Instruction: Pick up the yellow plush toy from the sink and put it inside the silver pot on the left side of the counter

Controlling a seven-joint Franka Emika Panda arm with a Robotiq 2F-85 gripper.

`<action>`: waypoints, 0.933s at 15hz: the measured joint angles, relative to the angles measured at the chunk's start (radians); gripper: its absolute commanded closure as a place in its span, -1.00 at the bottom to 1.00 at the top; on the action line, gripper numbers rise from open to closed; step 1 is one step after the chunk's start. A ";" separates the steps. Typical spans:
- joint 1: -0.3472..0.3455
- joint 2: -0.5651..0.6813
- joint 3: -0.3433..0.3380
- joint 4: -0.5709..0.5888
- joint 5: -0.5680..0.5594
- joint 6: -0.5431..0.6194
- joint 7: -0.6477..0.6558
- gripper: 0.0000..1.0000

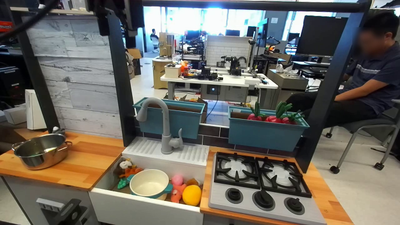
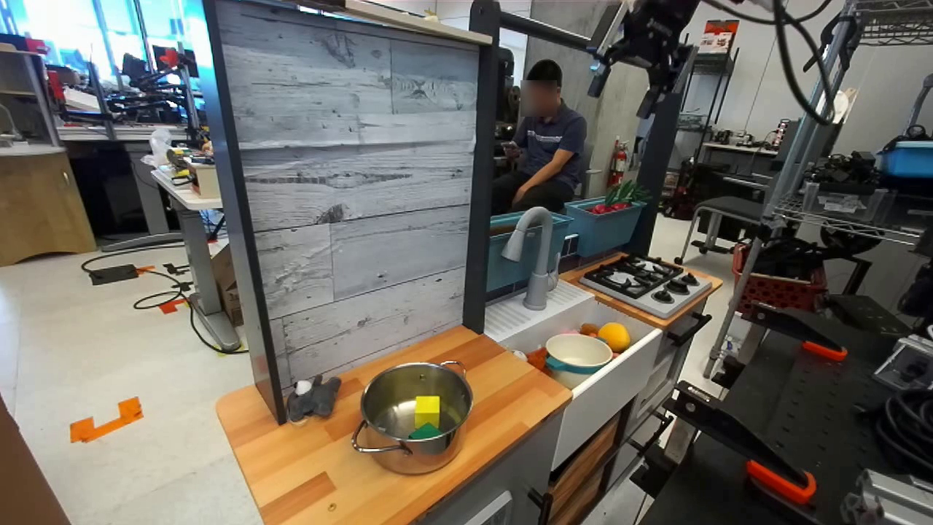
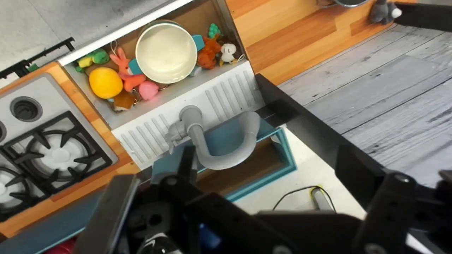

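The yellow plush toy (image 1: 192,195) lies in the right front corner of the white sink (image 1: 147,209) in an exterior view. It also shows in an exterior view (image 2: 614,336) and at the left of the wrist view (image 3: 105,83). The silver pot (image 1: 42,157) stands on the left wooden counter (image 1: 93,156); an exterior view shows its metal side (image 2: 415,456) and a yellow cube (image 2: 427,410) and a green block (image 2: 426,432) inside it. Only its edge shows in the wrist view (image 3: 351,2). My gripper (image 3: 270,162) is open and empty, high above the scene, apart from everything.
A cream pot (image 1: 150,184) with teal handles and several plush toys share the sink. The grey faucet (image 1: 165,125) rises behind it. Teal planters (image 1: 265,134), dark posts (image 1: 120,84) and a top bar (image 1: 250,5) stand around. A stovetop (image 1: 262,187) is right; a grey plush (image 2: 313,398) sits behind the pot.
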 measured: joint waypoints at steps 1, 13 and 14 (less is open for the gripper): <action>-0.015 0.056 0.000 0.049 0.003 -0.022 0.009 -1.00; -0.068 0.696 0.016 0.509 0.004 -0.173 0.194 -1.00; -0.080 0.738 0.019 0.523 0.005 -0.145 0.190 -1.00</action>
